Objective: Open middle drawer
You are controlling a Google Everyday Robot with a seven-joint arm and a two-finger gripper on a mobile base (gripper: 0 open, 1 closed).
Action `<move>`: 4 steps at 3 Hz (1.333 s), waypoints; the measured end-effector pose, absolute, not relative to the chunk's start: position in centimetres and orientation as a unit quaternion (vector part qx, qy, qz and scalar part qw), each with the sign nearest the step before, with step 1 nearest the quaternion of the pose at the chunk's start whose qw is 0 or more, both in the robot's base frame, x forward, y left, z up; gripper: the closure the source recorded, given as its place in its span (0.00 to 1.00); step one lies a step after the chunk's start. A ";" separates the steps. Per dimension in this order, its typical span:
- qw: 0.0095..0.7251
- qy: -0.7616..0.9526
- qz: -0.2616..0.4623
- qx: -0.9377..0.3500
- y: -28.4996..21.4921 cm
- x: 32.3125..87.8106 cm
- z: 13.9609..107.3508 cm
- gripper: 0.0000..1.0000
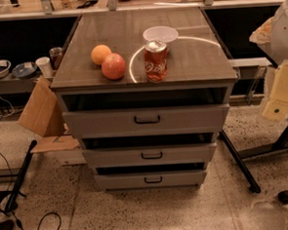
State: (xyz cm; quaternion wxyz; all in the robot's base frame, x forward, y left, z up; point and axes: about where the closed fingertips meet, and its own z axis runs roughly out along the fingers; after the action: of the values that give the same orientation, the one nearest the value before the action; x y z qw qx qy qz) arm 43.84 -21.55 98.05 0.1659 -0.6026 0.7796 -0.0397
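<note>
**Three grey drawers, and the middle one must be pulled**

Far on the left, a cardboard box (38, 111) leans by the floor, out of the way. Next comes the grey cabinet (189, 60). On its top sit an orange (100, 54), a red apple (113, 66), a red soda can (156, 61) and a white bowl (160, 34). They are up high, so I think none of them will block a drawer.

Below the top, the drawers are stacked. The middle drawer (149, 155) sits between the tall one above and the small one below. A dark gap shows over its front, but it looks barely out, if at all. Its black handle (152, 155) is right in the centre, so a pull there should slide it straight.

Far on the right edge hangs the gripper (281, 95), well apart from the handle. It is open. It looks parked to the side, so the job seems not yet begun.
</note>
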 end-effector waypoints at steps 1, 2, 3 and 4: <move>0.166 0.780 -0.040 -0.603 -21.6 43.8 98.0 0.00; 0.165 0.775 -0.038 -0.609 -21.6 43.7 97.7 0.00; 0.152 0.771 -0.023 -0.619 -21.7 43.7 95.7 0.00; 0.143 0.773 0.010 -0.618 -21.3 43.8 91.1 0.00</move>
State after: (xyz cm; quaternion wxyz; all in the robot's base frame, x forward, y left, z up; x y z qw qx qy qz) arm 43.85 -21.34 91.05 0.1432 -0.6184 0.7726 0.0095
